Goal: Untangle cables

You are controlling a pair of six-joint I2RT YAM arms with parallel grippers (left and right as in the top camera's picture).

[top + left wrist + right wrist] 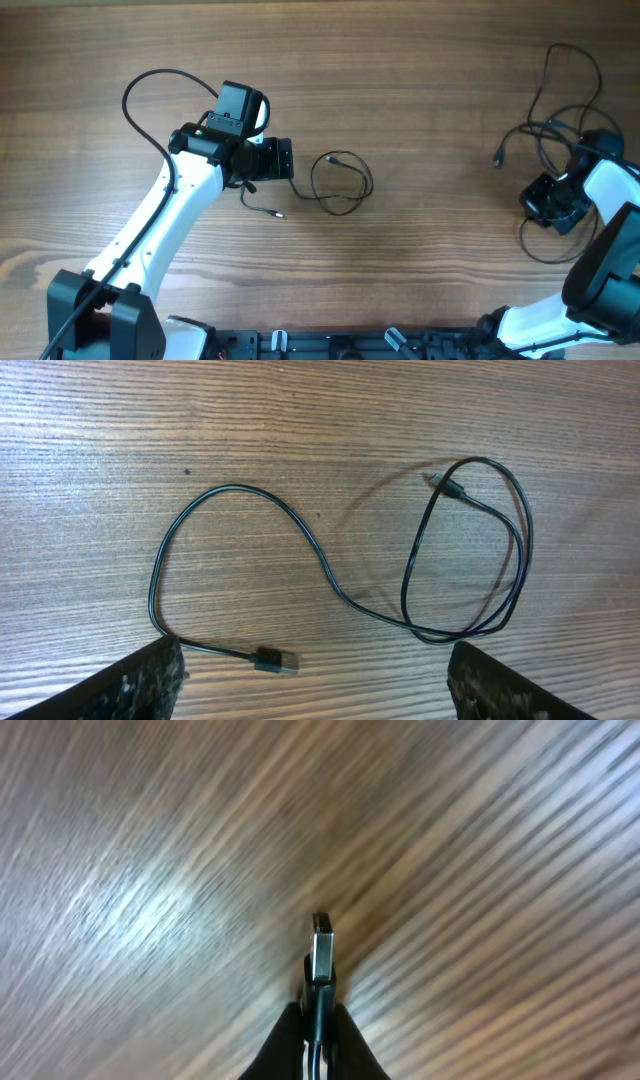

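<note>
- While the wooden table (420, 80) is lying under both arms, the left gripper (318, 665) is hovering with its fingers spread wide, gripping nothing.
- Just right of it, a loose cable (236, 487) is curling in a loop on the wood.
- At the far right, a cable bunch (548, 127) is trailing toward the right gripper (320, 1020).
- That gripper is pinching a silvery plug (322, 955) between narrowed fingers.

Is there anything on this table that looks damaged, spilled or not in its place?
Nothing is damaged or spilled. One cable lies alone in the middle of the table, coiled in a loose loop. The other cables are bunched at its right edge, where the right gripper pinches a plug.
</note>
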